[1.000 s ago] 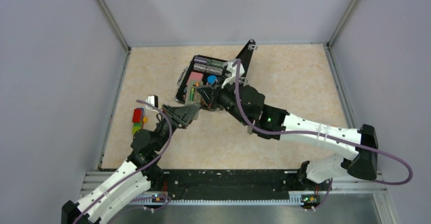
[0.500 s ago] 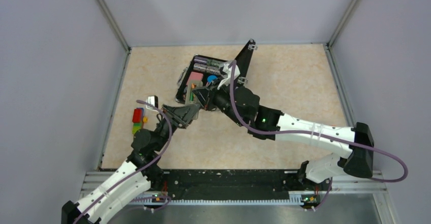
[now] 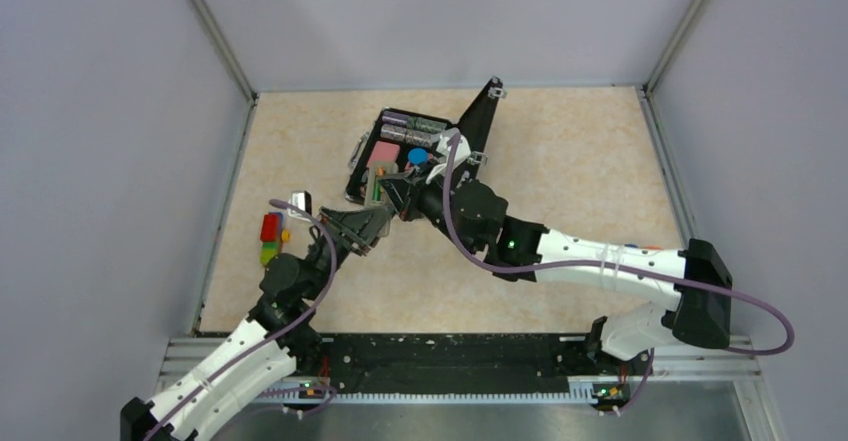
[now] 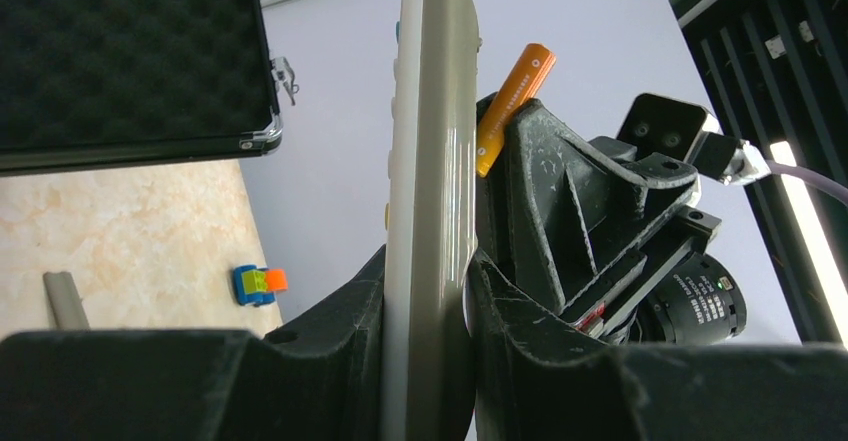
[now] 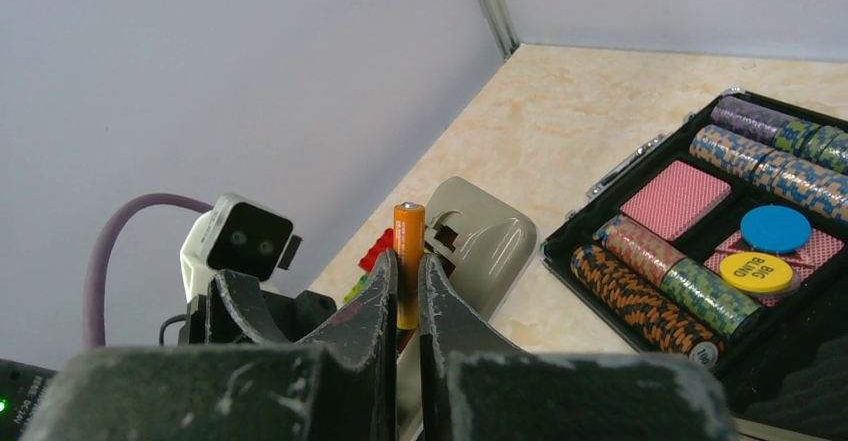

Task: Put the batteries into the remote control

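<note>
Open black case (image 3: 480,113) (foam-lined lid raised), striped poker chip rolls (image 5: 650,306), pink cards (image 5: 672,197), multicoloured block toy (image 3: 270,239)

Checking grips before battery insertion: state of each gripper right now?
Left gripper: closed, holding the remote control.
Right gripper: closed, holding the orange battery.

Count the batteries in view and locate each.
2: the orange battery, pinched in the right gripper beside the grey back of the remote control that the left gripper holds. The second, a green one, lies in the remote control's open compartment.
</note>
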Controlling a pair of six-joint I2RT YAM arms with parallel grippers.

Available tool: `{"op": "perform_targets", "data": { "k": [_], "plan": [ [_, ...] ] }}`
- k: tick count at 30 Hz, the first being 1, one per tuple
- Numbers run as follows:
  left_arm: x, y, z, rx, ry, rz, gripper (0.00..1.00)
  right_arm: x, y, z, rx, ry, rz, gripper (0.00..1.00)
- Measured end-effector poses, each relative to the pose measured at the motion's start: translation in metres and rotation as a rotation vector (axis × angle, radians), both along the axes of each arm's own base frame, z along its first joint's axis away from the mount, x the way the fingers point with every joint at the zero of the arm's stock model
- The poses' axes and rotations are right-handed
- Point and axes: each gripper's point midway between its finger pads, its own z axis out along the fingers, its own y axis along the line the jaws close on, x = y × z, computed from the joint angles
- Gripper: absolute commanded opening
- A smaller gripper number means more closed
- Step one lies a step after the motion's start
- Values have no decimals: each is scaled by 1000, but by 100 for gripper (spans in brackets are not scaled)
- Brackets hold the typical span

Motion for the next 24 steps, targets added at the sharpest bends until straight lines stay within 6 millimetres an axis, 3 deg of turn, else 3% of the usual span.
{"op": "perform_targets", "data": {
  "k": [24],
  "plan": [
    [4,9,-12,17,56,54,0,-11,8,-15,-14,-96,82,11]
  ]
}}
